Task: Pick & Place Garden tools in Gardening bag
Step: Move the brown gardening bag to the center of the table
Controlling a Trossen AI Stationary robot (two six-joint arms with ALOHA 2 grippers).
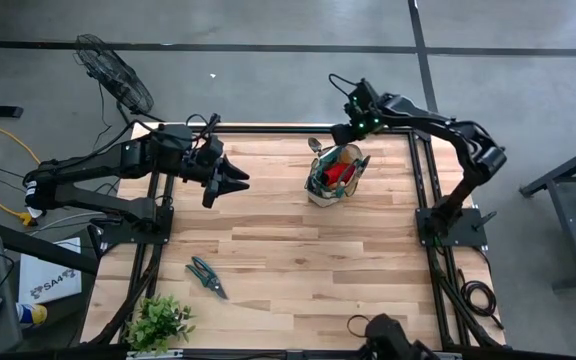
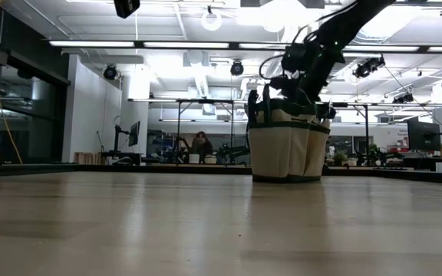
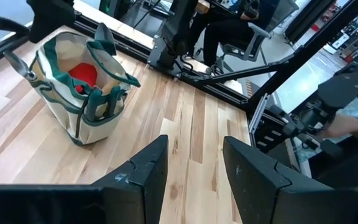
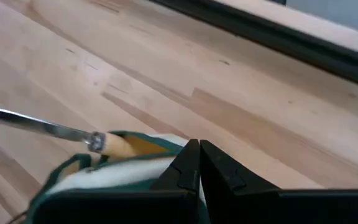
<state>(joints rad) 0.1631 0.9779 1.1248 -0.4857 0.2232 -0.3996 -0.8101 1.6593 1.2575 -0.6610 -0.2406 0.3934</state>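
The beige gardening bag (image 1: 334,174) with green trim stands upright on its base at the table's far right. It also shows in the low view (image 2: 288,146) and the left wrist view (image 3: 79,93). A red bundle (image 3: 82,73) lies inside it, and a wooden-handled metal tool (image 4: 73,134) sticks out over its rim. One pair of green-handled pruning shears (image 1: 206,277) lies flat on the table near the front left. My right gripper (image 4: 198,148) is shut, just over the bag's far rim (image 4: 123,171). My left gripper (image 3: 194,163) is open and empty, above the table left of the bag. My right gripper's shut fingers (image 4: 188,163) lie over the bag's far rim, slanting down from the far side. I cannot tell whether they touch the rim, and nothing shows between them.
A leafy green plant (image 1: 158,322) stands at the table's front left corner. Bare wood lies between the bag and the shears. A black frame (image 1: 268,128) runs along the table's far edge.
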